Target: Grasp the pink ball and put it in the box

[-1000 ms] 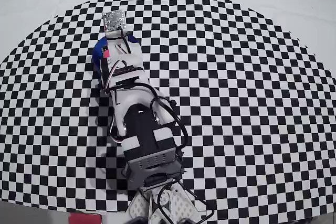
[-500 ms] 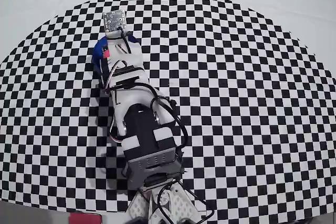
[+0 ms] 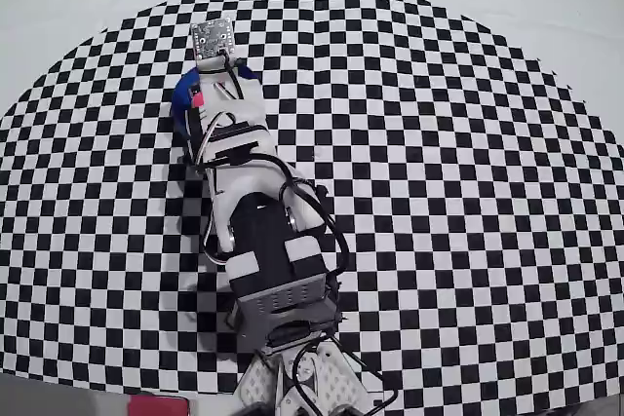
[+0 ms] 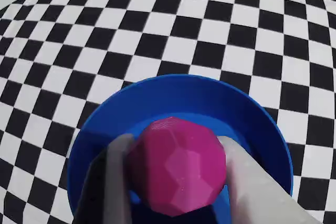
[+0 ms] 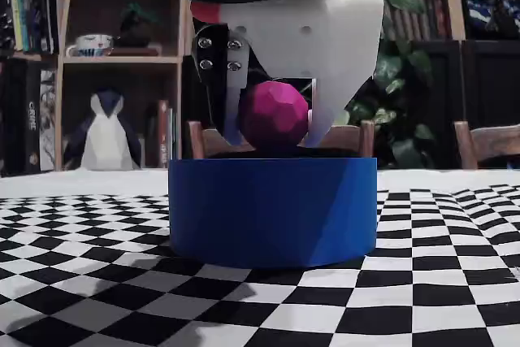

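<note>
We see the gripper (image 5: 275,132) clamped on the pink ball (image 5: 274,117), one finger pressing each side. The ball hangs just above the rim of the blue tub (image 5: 272,209), over its opening, on the checkered cloth (image 5: 97,258).

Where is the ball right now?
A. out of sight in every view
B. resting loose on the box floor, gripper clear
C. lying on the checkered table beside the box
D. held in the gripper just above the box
D: in the fixed view the ball sits pinched in the gripper, above the rim of the box; the wrist view shows the box floor under it.
</note>
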